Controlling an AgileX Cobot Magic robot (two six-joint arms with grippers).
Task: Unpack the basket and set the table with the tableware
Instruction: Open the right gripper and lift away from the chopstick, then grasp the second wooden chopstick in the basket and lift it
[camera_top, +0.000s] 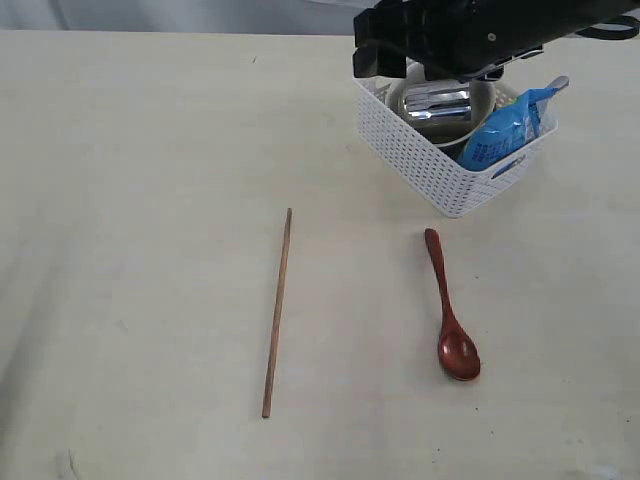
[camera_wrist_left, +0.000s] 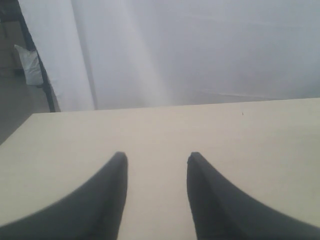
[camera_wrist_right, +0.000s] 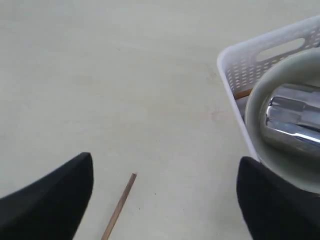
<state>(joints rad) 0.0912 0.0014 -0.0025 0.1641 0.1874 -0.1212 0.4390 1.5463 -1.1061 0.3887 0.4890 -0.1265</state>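
We see a wide pale cream tabletop (camera_top: 130, 150) filling the exterior view. Over its far right part hangs the black right arm (camera_top: 480, 30), above a white rectangular plastic basket with perforated sides (camera_top: 425, 165). In the right wrist view the right gripper (camera_wrist_right: 165, 160) has its two dark fingers spread wide, gripping nothing. A round cream bowl (camera_top: 485, 102) sits inside the basket, and beside it a blue snack bag (camera_top: 510, 130) leans against the basket's right wall. A shiny steel cup (camera_top: 440, 103) rests in the bowl. Nearer to us, out on the table and well apart from the basket, lies a thin wooden chopstick (camera_top: 277, 312). To its right lies a red-brown wooden spoon (camera_top: 450, 310), its scoop toward us. The left gripper (camera_wrist_left: 156, 157), over bare table, is parted and empty.
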